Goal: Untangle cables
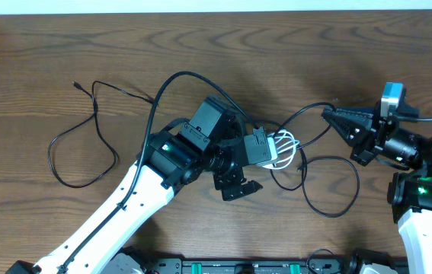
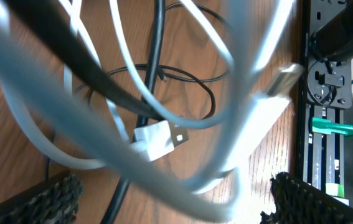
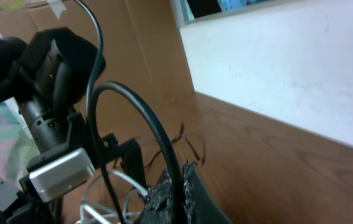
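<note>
Both wrist views clarify: right gripper pinches black cable; left gripper spread, white USB plug at its 12 o'clock.

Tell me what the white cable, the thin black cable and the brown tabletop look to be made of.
The white cable: smooth, glossy plastic or rubber jacket; its white plug is moulded plastic with a metal tip. The thin black cable: matte, rubbery-looking jacket that bends in loose loops. The brown tabletop: wood grain with a satin sheen; solid wood or laminate, I cannot tell.
</note>
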`<state>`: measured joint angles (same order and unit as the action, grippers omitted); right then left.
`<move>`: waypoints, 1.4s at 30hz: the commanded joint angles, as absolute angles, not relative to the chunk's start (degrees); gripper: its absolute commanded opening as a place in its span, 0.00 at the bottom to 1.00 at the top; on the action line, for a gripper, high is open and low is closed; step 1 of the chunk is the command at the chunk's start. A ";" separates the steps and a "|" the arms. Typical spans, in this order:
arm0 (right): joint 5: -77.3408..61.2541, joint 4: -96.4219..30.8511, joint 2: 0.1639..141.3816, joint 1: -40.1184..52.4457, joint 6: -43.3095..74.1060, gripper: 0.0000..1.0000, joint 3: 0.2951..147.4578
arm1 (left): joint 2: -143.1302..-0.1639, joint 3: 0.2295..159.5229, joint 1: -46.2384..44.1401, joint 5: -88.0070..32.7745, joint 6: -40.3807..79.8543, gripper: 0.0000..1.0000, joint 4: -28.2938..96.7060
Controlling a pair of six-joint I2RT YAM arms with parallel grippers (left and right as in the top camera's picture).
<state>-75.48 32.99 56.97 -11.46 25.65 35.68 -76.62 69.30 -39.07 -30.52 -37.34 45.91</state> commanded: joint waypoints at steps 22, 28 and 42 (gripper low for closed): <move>-73.69 25.91 62.87 -12.08 17.91 0.01 36.27 | -76.53 70.74 -39.07 -36.84 -36.80 0.98 38.50; -73.67 25.91 63.66 -12.08 17.39 0.01 36.27 | -76.53 70.72 -39.07 -36.82 -36.82 0.97 38.46; -73.65 25.89 63.66 -12.19 15.99 0.01 36.27 | -76.53 70.74 -38.81 -36.45 -36.80 0.97 38.26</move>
<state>-73.89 25.91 63.64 -11.81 17.12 35.75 -76.62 69.30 -39.07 -35.86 -37.30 38.46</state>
